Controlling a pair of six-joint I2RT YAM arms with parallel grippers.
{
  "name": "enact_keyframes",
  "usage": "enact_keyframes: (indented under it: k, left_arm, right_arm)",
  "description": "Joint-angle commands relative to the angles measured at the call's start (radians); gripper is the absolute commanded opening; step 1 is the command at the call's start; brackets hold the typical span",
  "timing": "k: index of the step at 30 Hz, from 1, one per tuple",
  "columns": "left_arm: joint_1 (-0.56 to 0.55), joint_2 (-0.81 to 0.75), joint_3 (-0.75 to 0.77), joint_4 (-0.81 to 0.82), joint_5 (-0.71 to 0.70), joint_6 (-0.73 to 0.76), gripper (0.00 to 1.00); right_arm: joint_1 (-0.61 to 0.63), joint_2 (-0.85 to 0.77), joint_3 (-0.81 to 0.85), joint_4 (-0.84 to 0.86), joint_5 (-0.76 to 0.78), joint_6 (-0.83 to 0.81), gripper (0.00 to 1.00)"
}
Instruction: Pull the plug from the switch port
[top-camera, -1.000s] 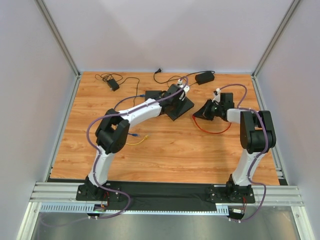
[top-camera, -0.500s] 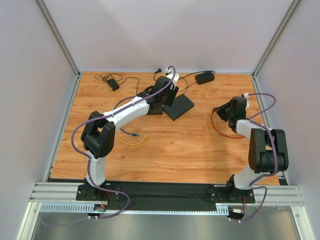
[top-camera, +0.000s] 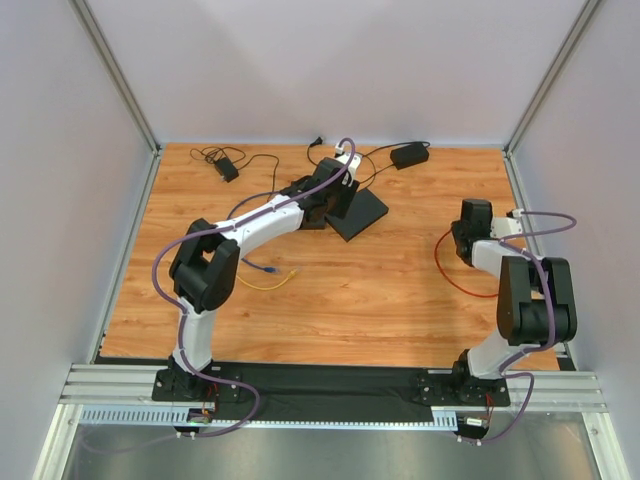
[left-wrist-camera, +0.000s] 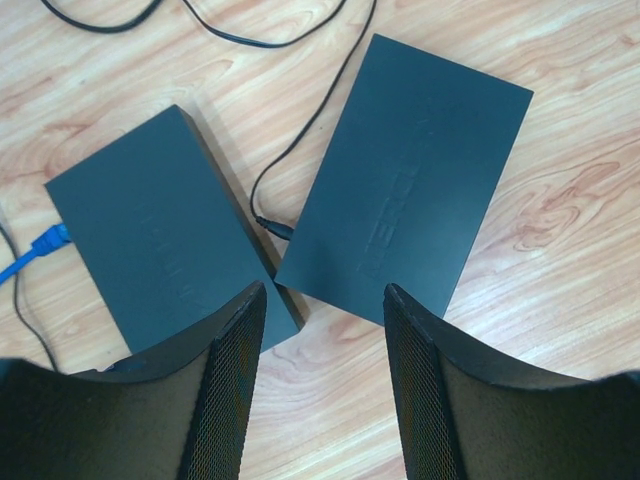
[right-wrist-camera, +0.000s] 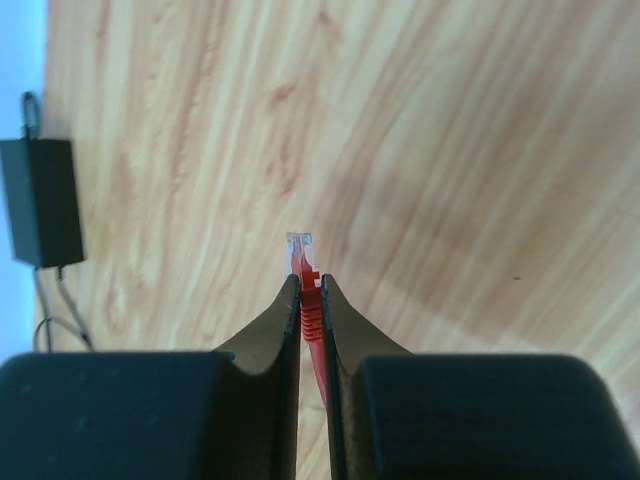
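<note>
Two flat black switches lie side by side on the wood: the left switch (left-wrist-camera: 160, 240) and the right switch (left-wrist-camera: 410, 180) (top-camera: 360, 212). My left gripper (left-wrist-camera: 325, 300) (top-camera: 336, 198) hovers over them, open, with nothing between its mesh-padded fingers. A blue plug (left-wrist-camera: 45, 243) sits in the left switch's side. A thin black power plug (left-wrist-camera: 275, 228) enters the right switch. My right gripper (right-wrist-camera: 311, 283) (top-camera: 468, 232) is shut on the red plug (right-wrist-camera: 300, 245), whose clear tip pokes out past the fingertips over bare wood, far right of the switches. Its red cable (top-camera: 450, 272) loops on the table.
A black power adapter (top-camera: 409, 154) (right-wrist-camera: 40, 200) lies at the back, and a smaller one (top-camera: 226, 170) at the back left, both with black leads. A yellow cable with a yellow plug (top-camera: 270, 275) lies near the left arm's elbow. Walls close in three sides.
My right gripper has carried the red plug rightward, away from the switches, dragging the red cable. My left gripper lifted off the right switch and shifted back-left.
</note>
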Motion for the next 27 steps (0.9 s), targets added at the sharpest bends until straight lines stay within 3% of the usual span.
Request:
enact_keyframes:
  k: [1, 10, 15, 21, 22, 23, 24, 27]
  left_arm:
    - [0.002, 0.012, 0.024, 0.035, 0.028, -0.032, 0.58]
    - [0.002, 0.026, 0.034, 0.027, 0.039, -0.023, 0.57]
    - [0.002, 0.053, 0.067, -0.001, 0.068, 0.048, 0.57]
    - [0.036, 0.127, 0.182, -0.09, 0.148, 0.049, 0.57]
    - [0.036, 0.141, 0.207, -0.126, 0.151, 0.054, 0.57]
    - [0.039, 0.165, 0.246, -0.143, 0.151, 0.059, 0.57]
    - [0.039, 0.173, 0.261, -0.156, 0.146, 0.062, 0.57]
    - [0.048, 0.193, 0.288, -0.18, 0.152, 0.066, 0.57]
  right_arm:
    - [0.002, 0.038, 0.054, -0.087, 0.153, 0.07, 0.0]
    - [-0.001, 0.078, 0.125, -0.134, 0.207, -0.042, 0.0]
    - [-0.007, 0.122, 0.18, -0.164, 0.156, -0.092, 0.06]
    - [-0.007, 0.113, 0.186, -0.153, 0.145, -0.128, 0.27]
    - [-0.007, 0.107, 0.187, -0.148, 0.142, -0.151, 0.4]
    - [-0.007, 0.098, 0.189, -0.154, 0.139, -0.167, 0.43]
    - [-0.007, 0.093, 0.197, -0.164, 0.139, -0.177, 0.53]
    - [-0.007, 0.059, 0.192, -0.159, 0.118, -0.237, 0.59]
